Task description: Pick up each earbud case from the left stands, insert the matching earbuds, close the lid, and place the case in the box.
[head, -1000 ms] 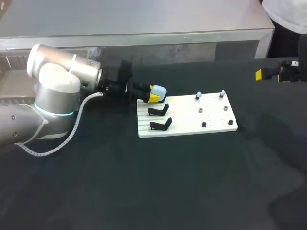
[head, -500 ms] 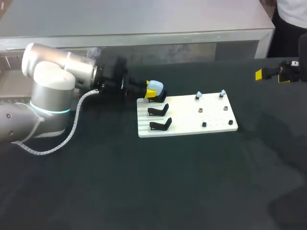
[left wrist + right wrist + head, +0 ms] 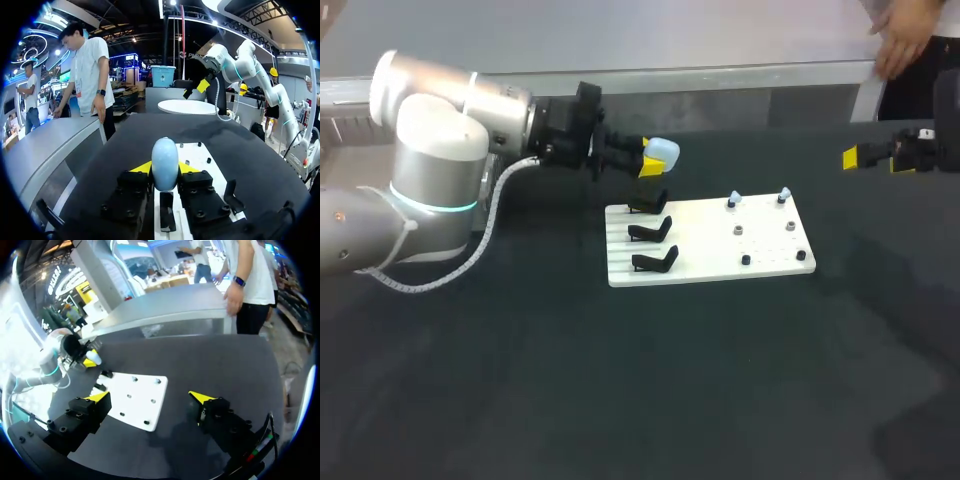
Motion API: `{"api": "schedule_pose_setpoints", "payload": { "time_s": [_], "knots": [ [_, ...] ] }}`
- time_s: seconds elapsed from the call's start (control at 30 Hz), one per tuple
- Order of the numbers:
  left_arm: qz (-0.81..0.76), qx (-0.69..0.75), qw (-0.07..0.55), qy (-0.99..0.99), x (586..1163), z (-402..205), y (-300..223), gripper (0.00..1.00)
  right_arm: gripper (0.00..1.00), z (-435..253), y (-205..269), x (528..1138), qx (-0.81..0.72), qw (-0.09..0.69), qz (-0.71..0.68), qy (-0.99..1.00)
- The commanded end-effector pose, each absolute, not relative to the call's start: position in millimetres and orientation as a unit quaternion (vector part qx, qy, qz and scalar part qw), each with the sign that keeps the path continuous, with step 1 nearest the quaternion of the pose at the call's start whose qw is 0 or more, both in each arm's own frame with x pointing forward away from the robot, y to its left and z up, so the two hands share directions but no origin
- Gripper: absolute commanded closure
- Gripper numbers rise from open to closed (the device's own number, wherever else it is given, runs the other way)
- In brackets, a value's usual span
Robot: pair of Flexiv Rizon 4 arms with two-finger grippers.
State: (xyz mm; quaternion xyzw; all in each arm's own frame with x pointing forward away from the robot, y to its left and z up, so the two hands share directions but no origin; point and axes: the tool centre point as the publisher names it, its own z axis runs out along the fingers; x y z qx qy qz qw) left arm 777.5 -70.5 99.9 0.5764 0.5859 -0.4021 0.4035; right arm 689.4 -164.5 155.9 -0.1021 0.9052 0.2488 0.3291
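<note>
Lifted off the board's (image 3: pixel 705 268) 10 o'clock stand (image 3: pixel 646 205), the pale-blue earbud case (image 3: pixel 661 152) is pinched lengthwise in the left gripper (image 3: pixel 652 164), its matching earbuds (image 3: pixel 733 201) toward 2 o'clock, nearer the spread-open right gripper (image 3: pixel 152 397).

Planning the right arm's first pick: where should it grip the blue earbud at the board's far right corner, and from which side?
Pinch the blue earbud by its raised top, straight down from above. It stands upright on the board, so only the top is free. The other earbuds stand apart from it, so the open right gripper should fit around it.
</note>
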Motion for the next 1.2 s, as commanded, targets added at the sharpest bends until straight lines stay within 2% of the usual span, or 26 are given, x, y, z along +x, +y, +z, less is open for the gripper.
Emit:
{"api": "schedule_pose_setpoints", "payload": {
  "time_s": [0.03, 0.23, 0.47, 1.2],
  "knots": [
    [-0.389, 0.582, 0.412, 0.583, 780.1, 106.4, -83.7, 1.0, 0.0, 155.4, -142.0, 686.0, -0.106, 0.328, 0.248, 0.905],
    [-0.389, 0.582, 0.429, 0.57, 781.1, 114.1, -102.8, 1.0, 0.0, 148.0, -99.3, 685.8, -0.138, 0.312, 0.255, 0.905],
    [-0.403, 0.594, 0.421, 0.555, 776.7, 113.6, -121.2, 1.0, 0.0, 137.8, -55.4, 695.7, -0.184, 0.291, 0.266, 0.9],
    [-0.413, 0.6, 0.426, 0.537, 756.1, 122.8, -129.9, 1.0, 0.0, 135.5, -10.2, 728.3, -0.212, 0.265, 0.265, 0.903]
  ]
}}
